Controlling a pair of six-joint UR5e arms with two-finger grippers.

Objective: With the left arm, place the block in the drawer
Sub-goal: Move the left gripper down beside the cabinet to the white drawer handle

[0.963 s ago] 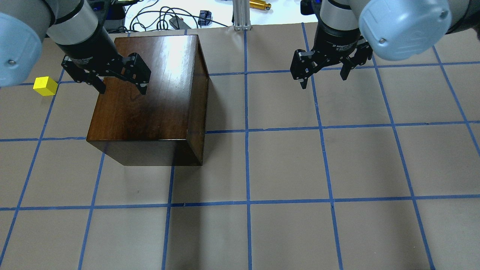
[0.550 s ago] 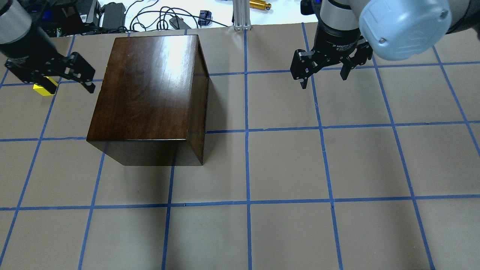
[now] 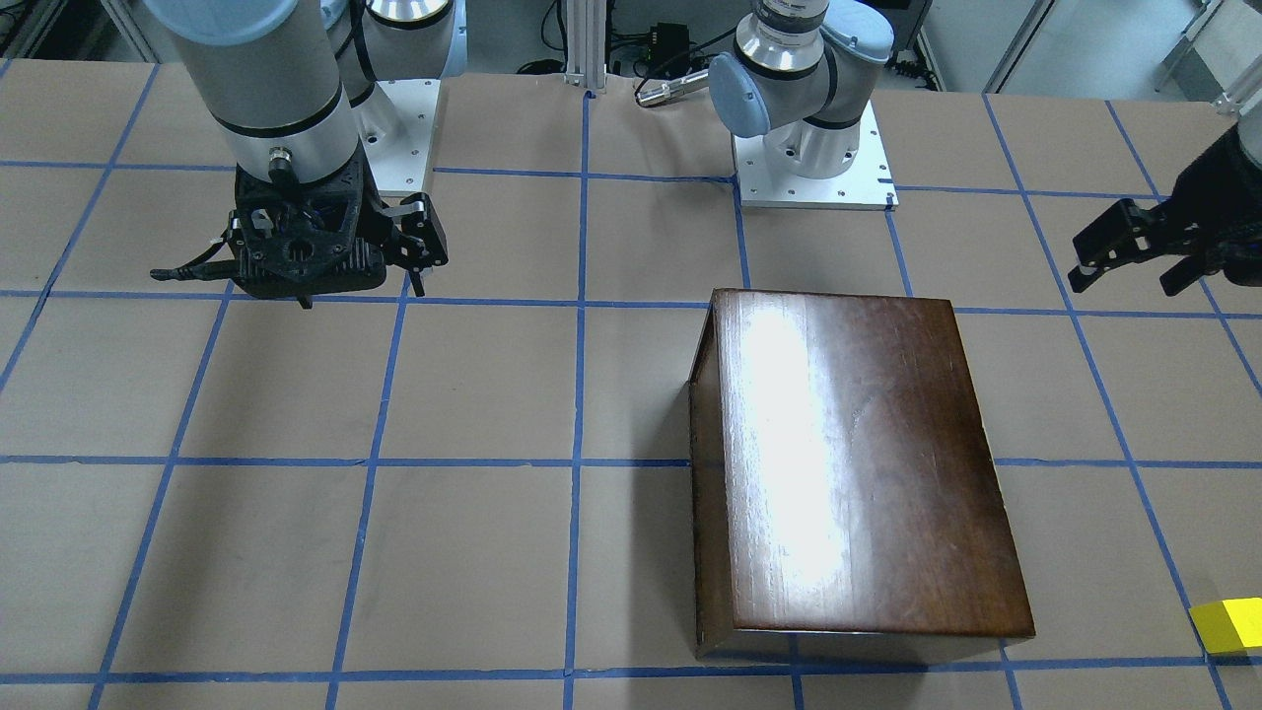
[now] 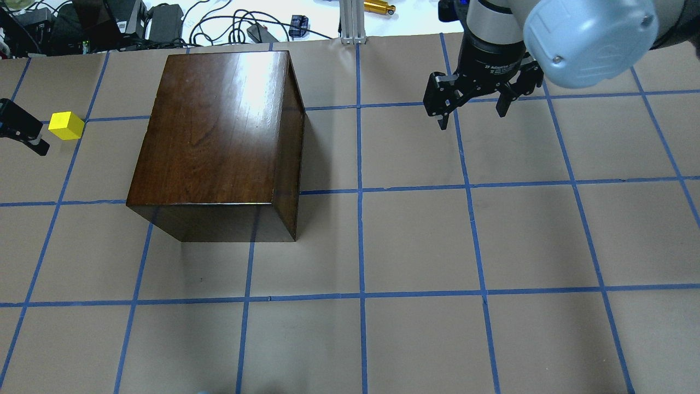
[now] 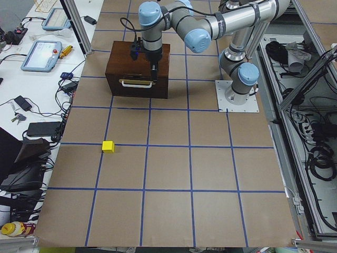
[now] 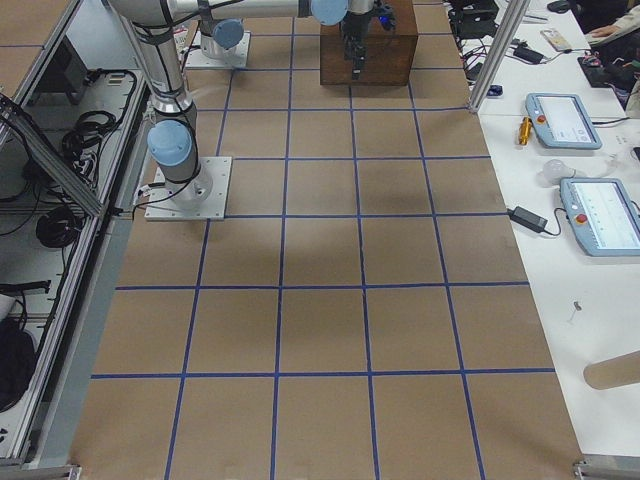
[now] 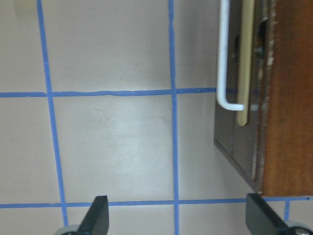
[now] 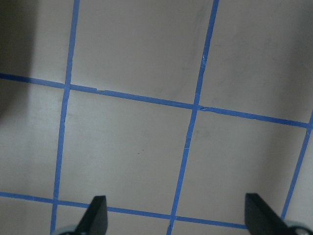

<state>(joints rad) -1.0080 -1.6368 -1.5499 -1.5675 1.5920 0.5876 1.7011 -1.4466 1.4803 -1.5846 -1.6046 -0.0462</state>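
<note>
The yellow block (image 4: 66,125) lies on the table left of the dark wooden box (image 4: 219,142); it also shows in the front view (image 3: 1227,624) and the left view (image 5: 108,146). The drawer (image 7: 234,142) is shut, its metal pull (image 7: 222,58) on the box's left-facing front (image 5: 137,84). My left gripper (image 3: 1134,264) is open and empty, held above the table just left of the block; only one of its fingers (image 4: 24,131) shows at the overhead view's edge. My right gripper (image 4: 473,104) is open and empty, far right of the box.
Blue tape lines grid the brown table cover (image 4: 415,241). Cables and small devices (image 4: 240,24) lie past the far edge. Both arm bases (image 3: 813,148) stand at the robot's side of the table.
My left gripper has swung left from above the box, past the block, to the overhead view's left edge. The block, box and right arm have not moved.
</note>
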